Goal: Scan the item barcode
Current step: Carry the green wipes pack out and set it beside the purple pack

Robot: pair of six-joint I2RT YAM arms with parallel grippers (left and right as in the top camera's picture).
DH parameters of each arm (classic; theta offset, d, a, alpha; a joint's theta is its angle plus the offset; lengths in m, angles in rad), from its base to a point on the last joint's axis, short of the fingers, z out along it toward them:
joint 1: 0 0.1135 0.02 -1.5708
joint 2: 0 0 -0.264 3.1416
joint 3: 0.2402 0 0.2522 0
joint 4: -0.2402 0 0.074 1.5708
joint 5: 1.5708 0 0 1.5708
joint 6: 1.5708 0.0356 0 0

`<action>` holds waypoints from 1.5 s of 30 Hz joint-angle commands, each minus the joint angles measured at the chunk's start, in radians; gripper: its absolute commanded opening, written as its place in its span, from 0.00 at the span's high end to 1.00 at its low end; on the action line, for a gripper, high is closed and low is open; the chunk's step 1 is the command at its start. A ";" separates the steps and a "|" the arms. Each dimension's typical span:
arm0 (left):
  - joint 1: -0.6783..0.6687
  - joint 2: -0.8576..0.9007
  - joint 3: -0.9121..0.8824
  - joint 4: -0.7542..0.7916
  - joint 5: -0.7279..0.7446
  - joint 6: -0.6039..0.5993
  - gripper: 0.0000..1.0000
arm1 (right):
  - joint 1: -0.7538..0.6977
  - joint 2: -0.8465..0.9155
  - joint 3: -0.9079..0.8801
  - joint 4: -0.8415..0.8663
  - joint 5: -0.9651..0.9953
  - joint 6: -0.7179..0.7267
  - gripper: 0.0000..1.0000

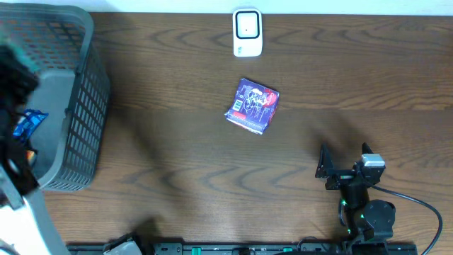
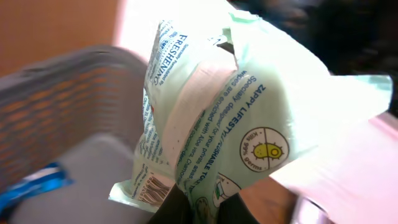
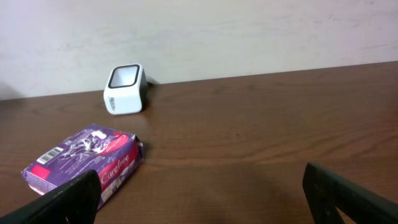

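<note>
A pale green wipes pack [image 2: 249, 112] fills the left wrist view, pinched at its lower edge by my left gripper [image 2: 202, 202], which is shut on it. Its barcode [image 2: 155, 186] shows at the pack's lower left corner. In the overhead view the left arm [image 1: 14, 71] is a dark blur over the basket. The white scanner [image 1: 247, 32] [image 3: 125, 89] stands at the table's far edge. My right gripper [image 1: 345, 157] [image 3: 208, 199] rests open near the front right, holding nothing.
A grey mesh basket [image 1: 85, 106] [image 2: 56, 93] stands at the left, with a blue packet [image 1: 28, 122] [image 2: 31, 186] inside. A purple Carefree pack [image 1: 253, 106] [image 3: 84, 160] lies mid-table, between the scanner and the right gripper.
</note>
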 commanded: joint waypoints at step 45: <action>-0.937 0.796 0.020 -0.022 -0.082 -0.161 0.50 | -0.004 -0.006 -0.003 -0.002 -0.002 -0.010 0.01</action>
